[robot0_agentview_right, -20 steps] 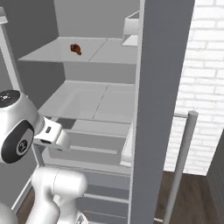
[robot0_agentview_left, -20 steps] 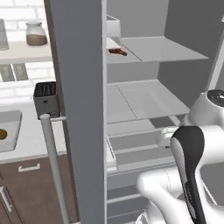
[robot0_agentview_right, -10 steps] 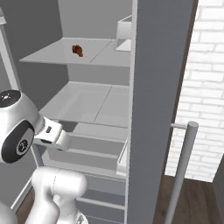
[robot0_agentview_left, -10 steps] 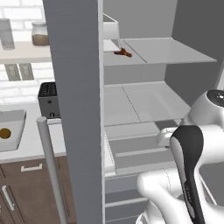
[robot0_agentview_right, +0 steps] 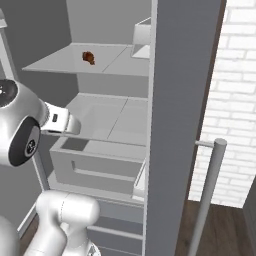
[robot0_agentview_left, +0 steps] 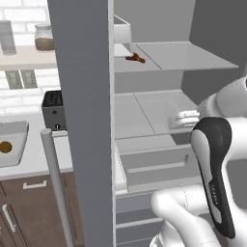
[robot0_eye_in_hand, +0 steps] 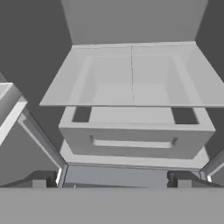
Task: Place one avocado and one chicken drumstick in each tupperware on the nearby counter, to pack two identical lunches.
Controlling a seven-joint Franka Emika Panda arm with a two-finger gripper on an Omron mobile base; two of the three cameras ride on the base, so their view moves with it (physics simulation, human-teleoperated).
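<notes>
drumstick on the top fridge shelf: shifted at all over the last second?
No. The drumstick keeps its spot on the top shelf, left of the white bin. Its drift across the picture matches the whole fridge: the base moved.

— Colours in the fridge (robot0_agentview_right: 100, 120)?
— Pale grey shelves and drawer (robot0_eye_in_hand: 131, 140), darker grey walls; the drumstick (robot0_agentview_left: 135, 59) on the top shelf is dark reddish-brown.
— Outside it?
— The counter (robot0_agentview_left: 29, 164) is off-white over brown cabinets (robot0_agentview_left: 34, 207) with silver handles; the toaster (robot0_agentview_left: 54, 111) is black and grey; the wall (robot0_agentview_right: 232, 100) is white brick; the floor (robot0_agentview_right: 225, 235) is dark brown wood; the jar (robot0_agentview_left: 44, 37) holds something brown.
</notes>
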